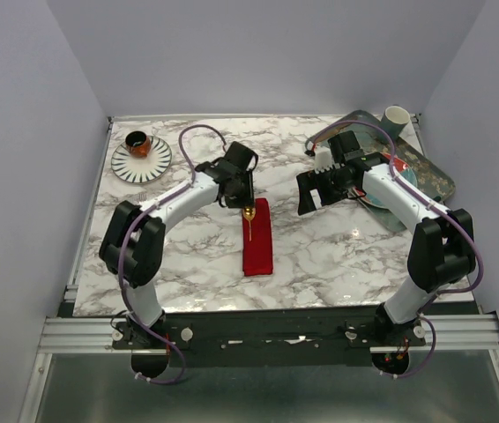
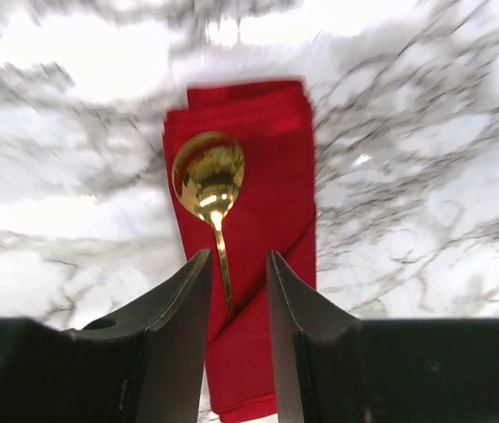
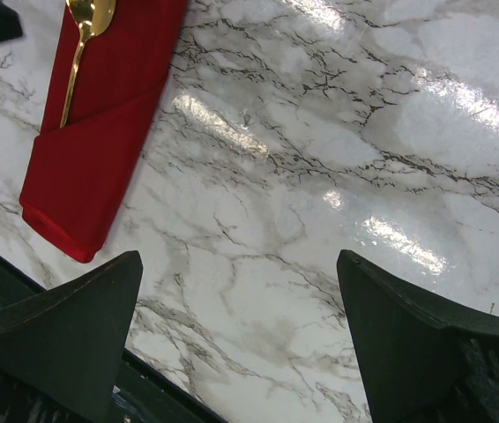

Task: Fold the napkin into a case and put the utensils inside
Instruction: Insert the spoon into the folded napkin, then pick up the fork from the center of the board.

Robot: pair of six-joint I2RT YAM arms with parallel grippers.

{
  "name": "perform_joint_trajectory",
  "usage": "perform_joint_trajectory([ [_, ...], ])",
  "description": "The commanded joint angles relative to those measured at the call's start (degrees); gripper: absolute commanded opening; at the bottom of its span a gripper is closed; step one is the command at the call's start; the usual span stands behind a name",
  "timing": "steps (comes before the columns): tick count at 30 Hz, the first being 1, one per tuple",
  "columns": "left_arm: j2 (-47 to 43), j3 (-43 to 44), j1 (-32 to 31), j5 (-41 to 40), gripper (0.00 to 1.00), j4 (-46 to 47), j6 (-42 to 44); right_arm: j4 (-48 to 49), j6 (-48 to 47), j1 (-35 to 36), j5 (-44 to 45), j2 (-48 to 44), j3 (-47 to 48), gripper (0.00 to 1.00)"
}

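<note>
While the spoon [image 2: 208,172] sits in the case [image 2: 271,211], left claw [image 2: 237,260] hangs released above. Right claw [image 3: 239,260] — 2 o'clock — gapes.

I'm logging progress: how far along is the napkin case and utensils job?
Done: the napkin lies folded into a narrow strip, and the gold spoon has its handle tucked under the fold. In hand: nothing; the left gripper hovers open above the spoon, right gripper open. Left: no fork in the napkin.

Gold spoon [image 2: 210,176] seemingly inside red case [image 2: 271,203]
</note>
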Motion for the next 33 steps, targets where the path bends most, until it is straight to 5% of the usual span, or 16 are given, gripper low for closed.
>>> perform_joint_trajectory([
  [1, -8.1, 5.7, 8.6, 4.2, 0.44, -3.7, 14.3, -0.8, 0.2, -0.4, 0.2, -0.5, 1.4, 1.0],
  [7, -13.3, 5.2, 28.2, 11.4, 0.43, -17.8, 37.7, -0.9, 0.1, -0.4, -0.9, -0.8, 1.4, 1.0],
  [15, -12.7, 1.2, 46.5, 4.0, 0.38, -21.2, 59.2, -1.0, -0.2, -0.4, -1.3, -0.5, 1.3, 1.0],
  [33, 5.5, 5.9, 48.3, 6.3, 0.46, -19.0, 58.1, -1.3, -0.2, -0.3, -1.6, 1.6, 1.3, 1.0],
])
